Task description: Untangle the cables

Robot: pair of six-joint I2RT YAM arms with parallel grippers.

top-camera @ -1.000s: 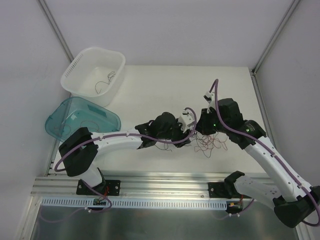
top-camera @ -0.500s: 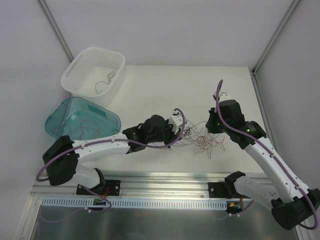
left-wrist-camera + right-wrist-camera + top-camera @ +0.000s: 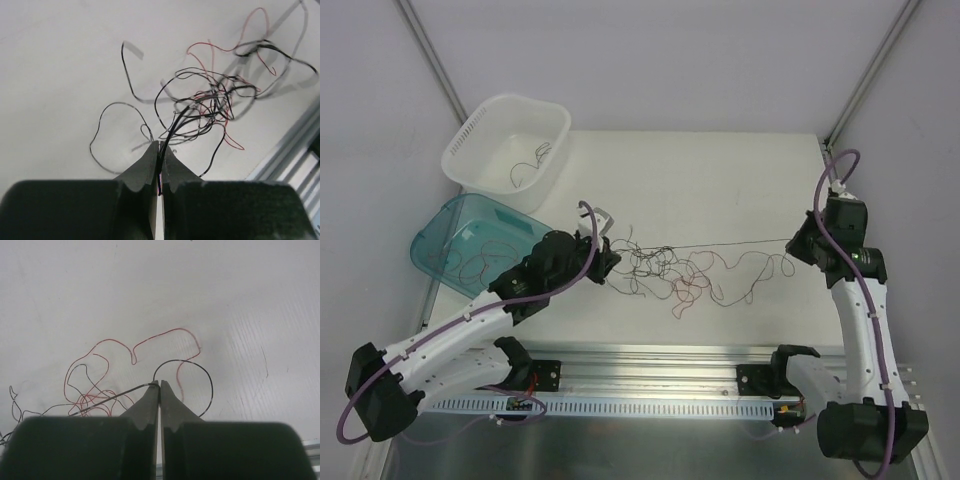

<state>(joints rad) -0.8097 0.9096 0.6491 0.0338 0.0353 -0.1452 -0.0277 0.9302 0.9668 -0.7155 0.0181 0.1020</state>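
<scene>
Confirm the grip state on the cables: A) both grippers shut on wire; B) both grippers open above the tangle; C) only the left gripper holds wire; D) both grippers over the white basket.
A: the left gripper and right gripper each pinch a dark strand of the cables, with one stretch drawn straight toward the right gripper.
</scene>
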